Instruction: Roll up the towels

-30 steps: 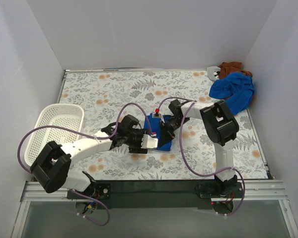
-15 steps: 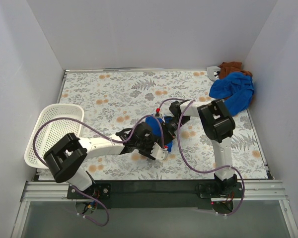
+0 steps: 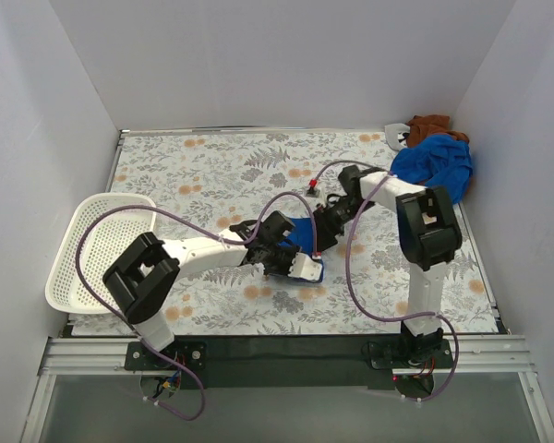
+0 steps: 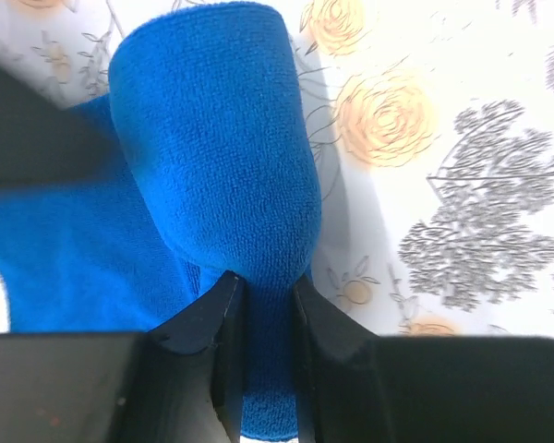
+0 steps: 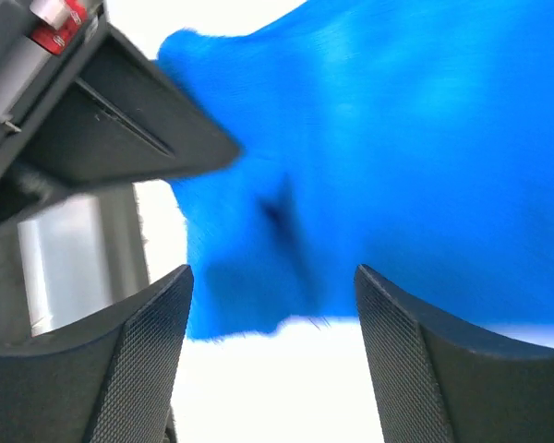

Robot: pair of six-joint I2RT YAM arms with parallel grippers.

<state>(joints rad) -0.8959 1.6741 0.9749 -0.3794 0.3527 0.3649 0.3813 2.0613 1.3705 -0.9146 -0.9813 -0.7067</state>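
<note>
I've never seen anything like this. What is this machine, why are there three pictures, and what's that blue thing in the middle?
These are two robot arms bolted to the near edge of a table with a flowered cover. The wide picture comes from a fixed camera above and behind them: left arm on the left, right arm on the right. The two close-ups come from a small camera on each wrist, so each arm's own jaws show at the bottom. The blue thing is a blue towel, partly rolled. The left jaws are pinched shut on the roll; the right jaws stand open, close to the cloth. Also there: a white basket at the left and a heap of blue and brown towels in the far right corner.
</note>
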